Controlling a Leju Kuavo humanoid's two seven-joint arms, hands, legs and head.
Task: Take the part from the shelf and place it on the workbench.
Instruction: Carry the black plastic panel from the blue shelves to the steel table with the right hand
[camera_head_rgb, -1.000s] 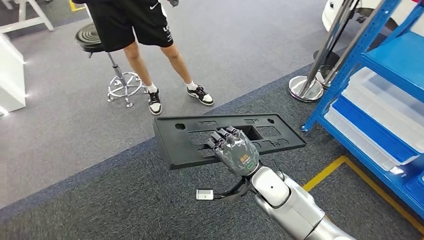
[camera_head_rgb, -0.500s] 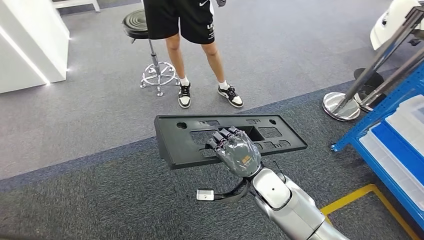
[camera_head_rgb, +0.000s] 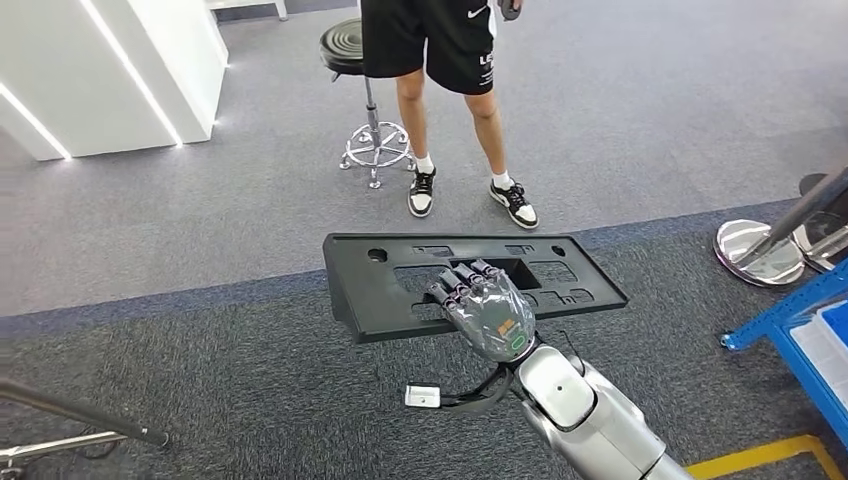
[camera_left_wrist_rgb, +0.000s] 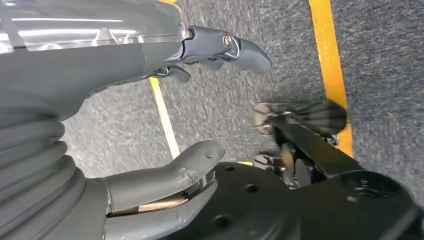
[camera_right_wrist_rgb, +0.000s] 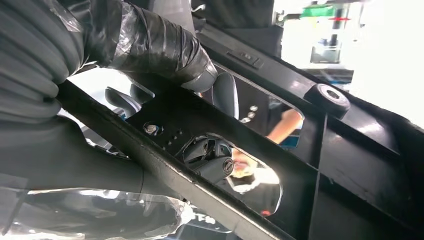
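Centre of the head view: a black plastic panel part rides level above the carpet, gripped by the right hand, fingers hooked through one of its rectangular cut-outs. Right wrist view confirms it: thumb pressed on one face, darker fingers poking through the opening on the other.

Change over the last second: the whole picture has swung. The blue shelf, large at the right before, now sits only at the lower right edge; the stool and the person have slid rightward, and a white counter has come in at upper left. The panel's place against the hand is unchanged. Judgement: camera turning with the robot, away from the shelf — carry phase, pick done, placing not yet begun.

Left hand, left wrist view: fingers apart, holding nothing, above carpet with yellow floor tape.
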